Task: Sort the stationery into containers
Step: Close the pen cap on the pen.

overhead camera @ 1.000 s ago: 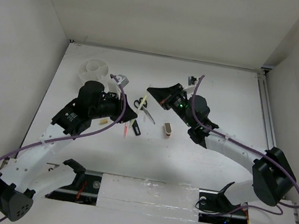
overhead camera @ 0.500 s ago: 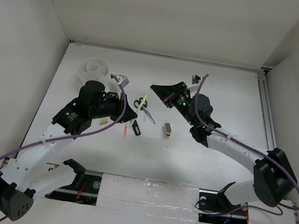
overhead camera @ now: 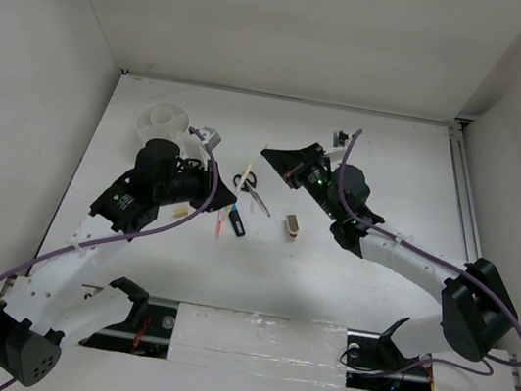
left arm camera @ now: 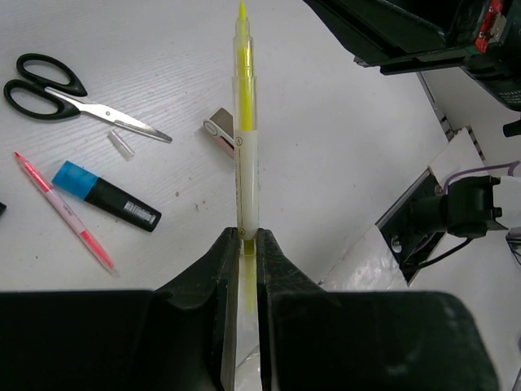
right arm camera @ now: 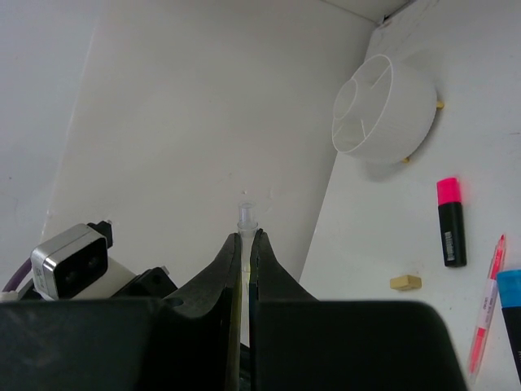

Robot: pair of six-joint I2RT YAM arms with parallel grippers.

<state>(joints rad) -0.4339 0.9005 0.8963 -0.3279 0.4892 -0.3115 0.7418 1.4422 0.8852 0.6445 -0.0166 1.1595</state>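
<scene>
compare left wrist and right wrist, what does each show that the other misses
Only left wrist: scissors, tan-grey block, and the yellow pen clamped in the left gripper. Only right wrist: white tub, pink highlighter, eraser, right gripper shut on a small clear piece. Both: pink pen, blue highlighter.

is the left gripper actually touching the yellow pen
Touching. The left wrist view shows the left gripper shut on the lower end of the yellow pen, one finger pressed against each side with no gap.
</scene>
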